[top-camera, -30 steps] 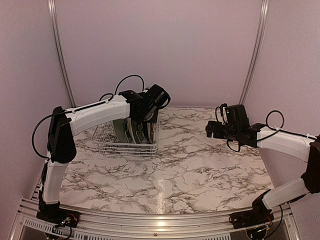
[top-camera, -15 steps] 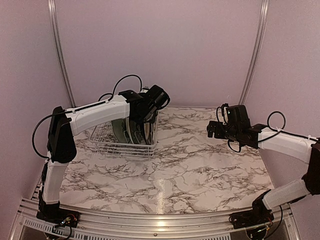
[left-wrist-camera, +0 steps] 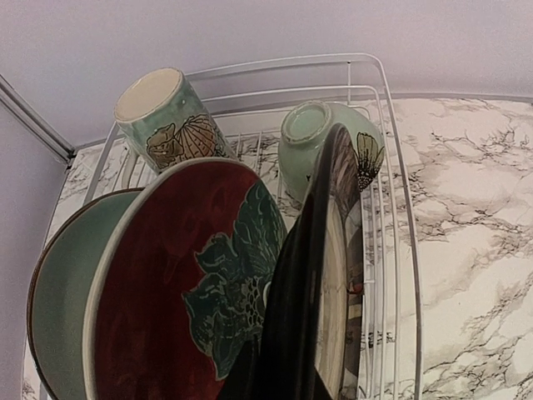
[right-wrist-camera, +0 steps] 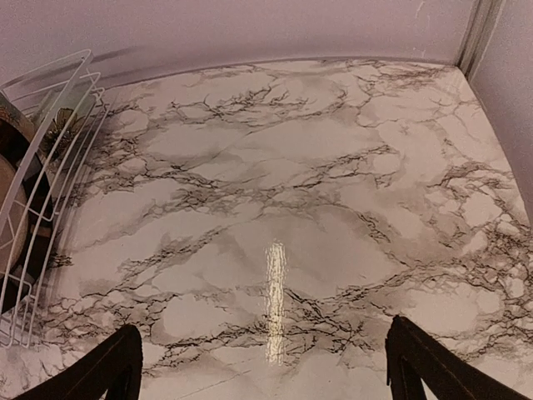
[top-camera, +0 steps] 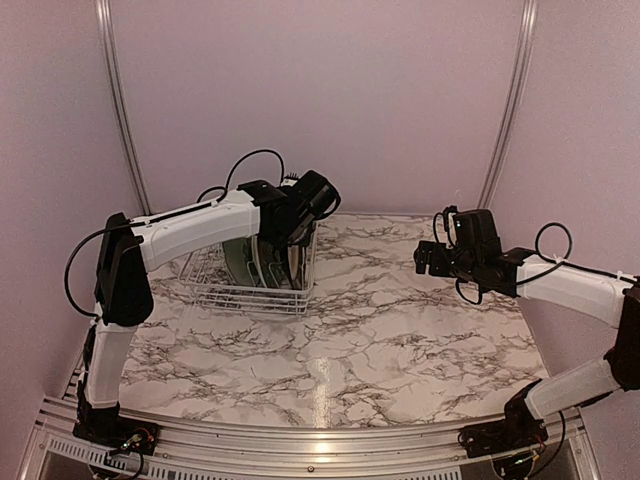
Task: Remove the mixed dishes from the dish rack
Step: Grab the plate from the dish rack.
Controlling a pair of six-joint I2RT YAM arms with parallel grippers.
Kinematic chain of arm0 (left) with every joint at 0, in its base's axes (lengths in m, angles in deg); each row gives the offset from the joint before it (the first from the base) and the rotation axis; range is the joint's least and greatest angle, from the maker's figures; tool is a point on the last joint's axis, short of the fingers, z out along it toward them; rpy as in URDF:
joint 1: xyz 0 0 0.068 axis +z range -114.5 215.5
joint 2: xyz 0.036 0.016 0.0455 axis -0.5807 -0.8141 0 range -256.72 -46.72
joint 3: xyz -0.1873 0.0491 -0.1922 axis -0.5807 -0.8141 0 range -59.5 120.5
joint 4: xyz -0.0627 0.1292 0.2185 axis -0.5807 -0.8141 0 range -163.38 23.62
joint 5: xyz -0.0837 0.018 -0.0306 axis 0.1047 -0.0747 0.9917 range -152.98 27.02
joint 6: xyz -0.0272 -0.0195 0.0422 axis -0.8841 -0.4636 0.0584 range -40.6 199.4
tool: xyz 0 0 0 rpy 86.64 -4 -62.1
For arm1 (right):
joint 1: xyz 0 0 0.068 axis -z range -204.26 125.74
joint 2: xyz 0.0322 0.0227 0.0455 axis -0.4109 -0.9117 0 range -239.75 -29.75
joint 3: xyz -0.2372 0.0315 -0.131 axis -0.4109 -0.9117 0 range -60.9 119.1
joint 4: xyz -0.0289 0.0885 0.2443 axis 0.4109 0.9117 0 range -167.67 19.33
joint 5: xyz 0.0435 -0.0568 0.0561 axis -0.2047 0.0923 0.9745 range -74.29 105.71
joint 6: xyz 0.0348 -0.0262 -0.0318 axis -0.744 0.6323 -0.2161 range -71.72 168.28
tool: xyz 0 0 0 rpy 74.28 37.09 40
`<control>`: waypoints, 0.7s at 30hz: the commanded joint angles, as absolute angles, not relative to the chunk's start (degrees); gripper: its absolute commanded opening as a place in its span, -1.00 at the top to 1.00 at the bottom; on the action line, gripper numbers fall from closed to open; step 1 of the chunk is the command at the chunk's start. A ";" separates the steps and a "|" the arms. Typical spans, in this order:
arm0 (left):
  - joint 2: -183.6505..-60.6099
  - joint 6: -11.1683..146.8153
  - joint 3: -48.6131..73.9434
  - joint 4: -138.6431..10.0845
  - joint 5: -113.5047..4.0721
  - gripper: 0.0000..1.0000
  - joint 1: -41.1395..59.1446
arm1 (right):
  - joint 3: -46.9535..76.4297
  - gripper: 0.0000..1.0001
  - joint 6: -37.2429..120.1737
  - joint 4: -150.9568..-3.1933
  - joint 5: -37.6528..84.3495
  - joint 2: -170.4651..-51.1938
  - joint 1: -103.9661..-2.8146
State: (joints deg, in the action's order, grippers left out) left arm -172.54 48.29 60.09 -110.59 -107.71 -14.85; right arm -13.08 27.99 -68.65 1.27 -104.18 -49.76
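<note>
mug [left-wrist-camera: 171, 117]: cream-green, shell motif | bowl [left-wrist-camera: 321, 142]: pale green | red plate [left-wrist-camera: 166, 283]: green leaves | rimmed plate [left-wrist-camera: 333, 267]: cream, dark rim

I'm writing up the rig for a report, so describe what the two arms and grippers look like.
Both the left arm and right arm have white link shells with black joints, wrists and bases. Thin black cables loop off each near the wrist. The right gripper has two black fingers; the left gripper is black too. No markings are legible.
</note>
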 commanded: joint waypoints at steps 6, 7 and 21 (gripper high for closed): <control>-169.45 50.29 64.23 -111.20 -113.10 1.00 -16.33 | -13.04 -0.97 28.24 -69.18 0.85 -102.82 -49.48; -169.30 50.39 64.39 -111.21 -113.28 1.00 -16.42 | -13.01 -0.97 28.24 -69.20 0.93 -102.79 -49.49; -168.23 51.81 68.46 -110.78 -113.89 1.00 -17.85 | -13.57 -0.97 27.73 -70.00 1.75 -101.91 -49.48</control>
